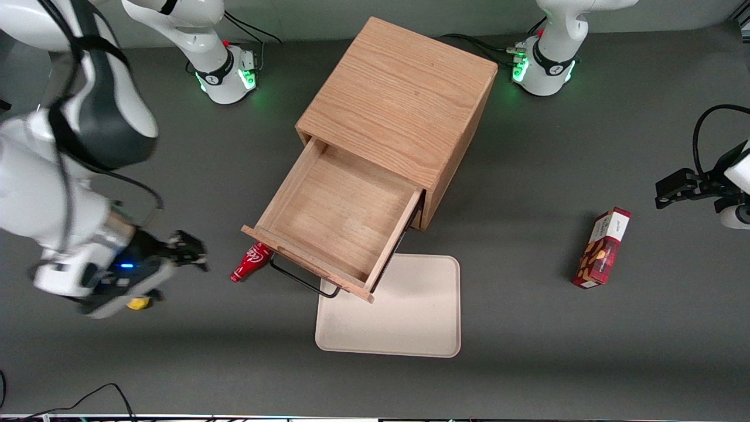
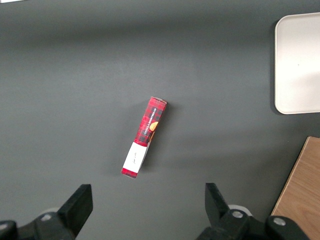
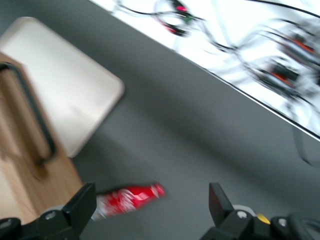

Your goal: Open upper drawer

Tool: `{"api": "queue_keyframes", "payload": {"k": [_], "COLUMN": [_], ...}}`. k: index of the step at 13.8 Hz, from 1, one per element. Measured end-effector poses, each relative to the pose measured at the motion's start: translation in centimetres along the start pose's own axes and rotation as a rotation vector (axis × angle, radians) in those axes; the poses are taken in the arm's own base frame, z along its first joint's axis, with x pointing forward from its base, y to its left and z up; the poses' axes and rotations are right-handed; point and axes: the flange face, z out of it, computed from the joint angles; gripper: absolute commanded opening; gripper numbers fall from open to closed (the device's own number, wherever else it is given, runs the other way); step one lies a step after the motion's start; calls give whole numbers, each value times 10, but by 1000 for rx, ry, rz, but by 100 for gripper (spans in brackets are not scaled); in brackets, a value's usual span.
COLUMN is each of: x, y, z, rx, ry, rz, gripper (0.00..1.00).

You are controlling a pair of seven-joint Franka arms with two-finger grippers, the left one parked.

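The upper drawer (image 1: pixel 337 217) of the oak cabinet (image 1: pixel 401 111) stands pulled far out, an empty light-wood box. Its long black wire handle (image 1: pixel 302 280) runs across the front, over the beige tray. In the right wrist view the drawer front (image 3: pixel 22 165) and handle (image 3: pixel 30 117) show too. My gripper (image 1: pixel 190 253) is open and empty, high over the table toward the working arm's end, apart from the drawer, with a red bottle between them. Its fingers (image 3: pixel 75 207) stand wide apart.
A red bottle (image 1: pixel 251 262) lies on the table under the drawer's corner; it also shows in the right wrist view (image 3: pixel 127 199). A beige tray (image 1: pixel 404 316) lies in front of the cabinet. A red snack box (image 1: pixel 602 247) lies toward the parked arm's end.
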Motion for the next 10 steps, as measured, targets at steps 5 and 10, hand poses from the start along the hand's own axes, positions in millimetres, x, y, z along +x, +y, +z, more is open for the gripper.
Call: {"api": "queue_keyframes", "payload": {"k": [5, 10], "x": [-123, -144], "y": [73, 30], "z": [-71, -65], "rx": [-18, -50], "ry": [-147, -235], "rz": [447, 730], "gripper": [100, 100]}}
